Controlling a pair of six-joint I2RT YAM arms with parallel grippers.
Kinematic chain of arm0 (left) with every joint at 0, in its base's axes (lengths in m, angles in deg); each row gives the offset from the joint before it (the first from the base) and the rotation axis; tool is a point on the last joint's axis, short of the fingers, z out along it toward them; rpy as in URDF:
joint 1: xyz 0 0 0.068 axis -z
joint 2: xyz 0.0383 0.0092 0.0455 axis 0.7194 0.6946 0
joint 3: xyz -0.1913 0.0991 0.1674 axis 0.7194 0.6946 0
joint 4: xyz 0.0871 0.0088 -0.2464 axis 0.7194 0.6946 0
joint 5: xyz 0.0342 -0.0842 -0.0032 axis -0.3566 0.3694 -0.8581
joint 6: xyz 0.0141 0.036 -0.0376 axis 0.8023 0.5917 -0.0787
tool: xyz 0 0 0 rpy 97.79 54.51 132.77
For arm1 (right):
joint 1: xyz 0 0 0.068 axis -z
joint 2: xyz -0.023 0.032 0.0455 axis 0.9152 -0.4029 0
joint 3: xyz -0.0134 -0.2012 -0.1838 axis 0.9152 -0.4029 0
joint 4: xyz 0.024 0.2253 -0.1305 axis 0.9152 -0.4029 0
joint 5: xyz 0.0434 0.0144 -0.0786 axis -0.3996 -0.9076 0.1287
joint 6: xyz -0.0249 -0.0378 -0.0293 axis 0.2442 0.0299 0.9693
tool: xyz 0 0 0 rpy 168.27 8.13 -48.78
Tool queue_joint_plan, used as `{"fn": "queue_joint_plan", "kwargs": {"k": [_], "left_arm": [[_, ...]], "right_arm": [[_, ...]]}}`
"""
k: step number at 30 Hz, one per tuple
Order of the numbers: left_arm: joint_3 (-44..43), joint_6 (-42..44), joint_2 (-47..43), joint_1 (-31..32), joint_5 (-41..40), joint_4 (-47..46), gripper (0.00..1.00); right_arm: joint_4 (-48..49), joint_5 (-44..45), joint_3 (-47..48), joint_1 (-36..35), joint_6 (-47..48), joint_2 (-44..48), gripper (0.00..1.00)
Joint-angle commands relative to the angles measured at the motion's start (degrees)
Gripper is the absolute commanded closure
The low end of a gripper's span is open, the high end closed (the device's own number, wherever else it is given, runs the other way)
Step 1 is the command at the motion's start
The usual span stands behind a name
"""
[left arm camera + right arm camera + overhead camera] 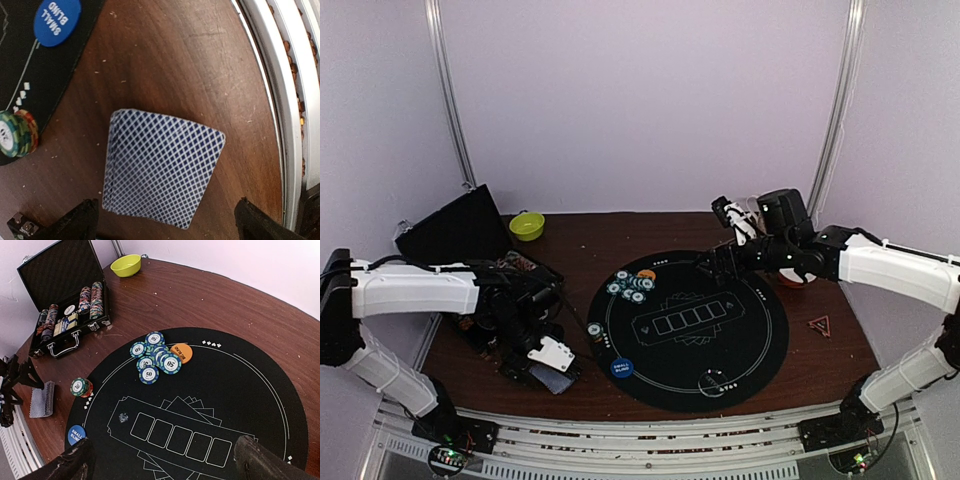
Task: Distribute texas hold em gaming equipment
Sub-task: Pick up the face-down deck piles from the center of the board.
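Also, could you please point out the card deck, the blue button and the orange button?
card deck [162, 170]: left wrist view, middle of the top card's patterned back.
blue button [56, 20]: left wrist view, centre of its lettered face.
orange button [181, 353]: right wrist view, centre of its face.

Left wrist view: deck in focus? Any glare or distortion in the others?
Left wrist: card deck sharp, diamond pattern crisp, no glare. Right wrist: 50 legible on the chips, table edge bowed by the wide lens. Top external: softer, poker mat print faint.
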Motion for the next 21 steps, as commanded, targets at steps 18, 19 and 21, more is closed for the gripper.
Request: {"fn": "queue_joint_plan", "kwargs": {"k": [18,19,21], "left_arm": [[-3.1,1.2,7.6,1.3,-2.0,-4.1,0.02],[-3.2,1.2,8.0,1.3,-2.2,-4.1,0.02],[-3.4,1.1,8.3,1.3,-1.7,-4.1,0.02]], "right_arm": [[3.5,-3.5,-2.2,0.8,0.0,2.7,0.0],[3.5,-3.6,-2.2,0.8,0.0,2.7,0.0],[3.5,-3.7,-2.3,0.8,-0.1,2.7,0.0]]}}
